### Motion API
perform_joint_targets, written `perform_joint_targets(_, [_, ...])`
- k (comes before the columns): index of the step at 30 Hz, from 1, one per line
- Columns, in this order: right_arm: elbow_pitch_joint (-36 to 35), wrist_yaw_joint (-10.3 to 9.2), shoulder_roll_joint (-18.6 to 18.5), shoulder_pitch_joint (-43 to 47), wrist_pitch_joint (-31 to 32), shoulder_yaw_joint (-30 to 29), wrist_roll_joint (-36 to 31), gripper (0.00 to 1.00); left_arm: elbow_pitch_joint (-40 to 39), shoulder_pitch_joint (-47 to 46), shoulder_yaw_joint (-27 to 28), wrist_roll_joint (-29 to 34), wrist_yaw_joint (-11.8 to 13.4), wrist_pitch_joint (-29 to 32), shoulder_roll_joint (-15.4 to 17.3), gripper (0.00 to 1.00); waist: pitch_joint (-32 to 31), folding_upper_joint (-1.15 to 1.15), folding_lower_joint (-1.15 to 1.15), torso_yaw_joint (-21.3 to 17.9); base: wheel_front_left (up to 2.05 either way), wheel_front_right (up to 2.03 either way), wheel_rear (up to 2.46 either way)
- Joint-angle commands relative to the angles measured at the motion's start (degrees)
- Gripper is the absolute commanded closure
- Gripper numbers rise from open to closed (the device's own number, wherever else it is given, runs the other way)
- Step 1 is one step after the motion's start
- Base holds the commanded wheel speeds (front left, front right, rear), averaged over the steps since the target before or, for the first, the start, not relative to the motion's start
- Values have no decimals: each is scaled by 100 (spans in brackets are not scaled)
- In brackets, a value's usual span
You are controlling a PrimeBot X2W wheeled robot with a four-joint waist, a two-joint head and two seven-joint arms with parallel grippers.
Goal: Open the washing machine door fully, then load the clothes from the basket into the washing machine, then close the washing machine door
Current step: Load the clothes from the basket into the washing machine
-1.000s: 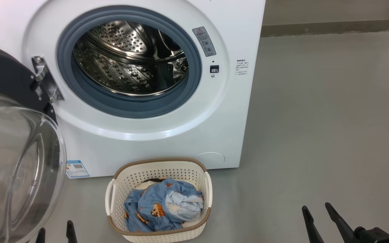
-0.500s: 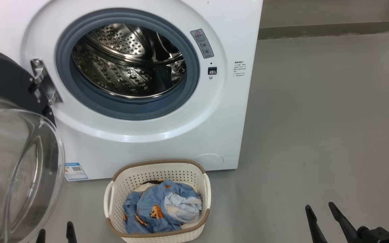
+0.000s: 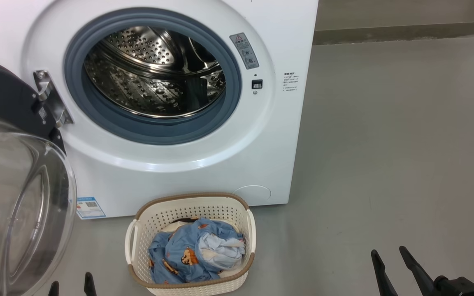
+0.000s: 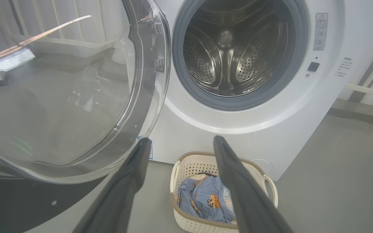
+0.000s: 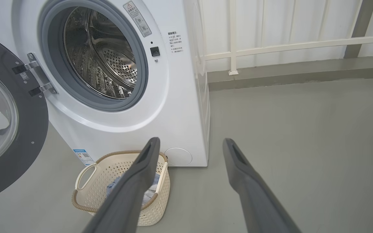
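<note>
Gaping empty, the left gripper [image 3: 71,286] and right gripper [image 3: 389,257] are facing soft, light clothes [image 3: 187,251] at lower centre, probably wanting a deep pinch mid-bundle.

This is a plain laundry corner, more a utility room or enclosed balcony than a furnished living space. A white front-loading washing machine [image 3: 204,181] stands on a bare, smooth grey floor [image 3: 385,144], with a basket [image 3: 187,209] of clothes [image 3: 187,250] just in front of it. To the right of the washing machine run a grey kerb [image 5: 287,72], a white rail [image 5: 287,46] and a wall [image 5: 270,22] of white ribbed panels. To its left, a long-handled broom [image 4: 13,60] shows through the glass of the open door [image 4: 76,97].
</note>
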Motion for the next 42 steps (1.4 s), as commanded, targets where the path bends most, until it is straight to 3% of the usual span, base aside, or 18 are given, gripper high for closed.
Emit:
perform_joint_targets(1, [-152,10,-39,-156,-69,124,-56,0,-54,-64,158,88,-12,-37,45,0,5,0,0,-1,25,-25,0])
perform_joint_targets(20, [-113,10,-2,-164,-69,132,-25,0,-58,-130,223,234,116,-37,45,0,8,0,0,24,103,-103,0])
perform_joint_targets(42, [-95,10,35,-189,-69,214,-18,0,-245,-118,69,279,25,-37,44,0,62,0,0,-9,4,-4,0])
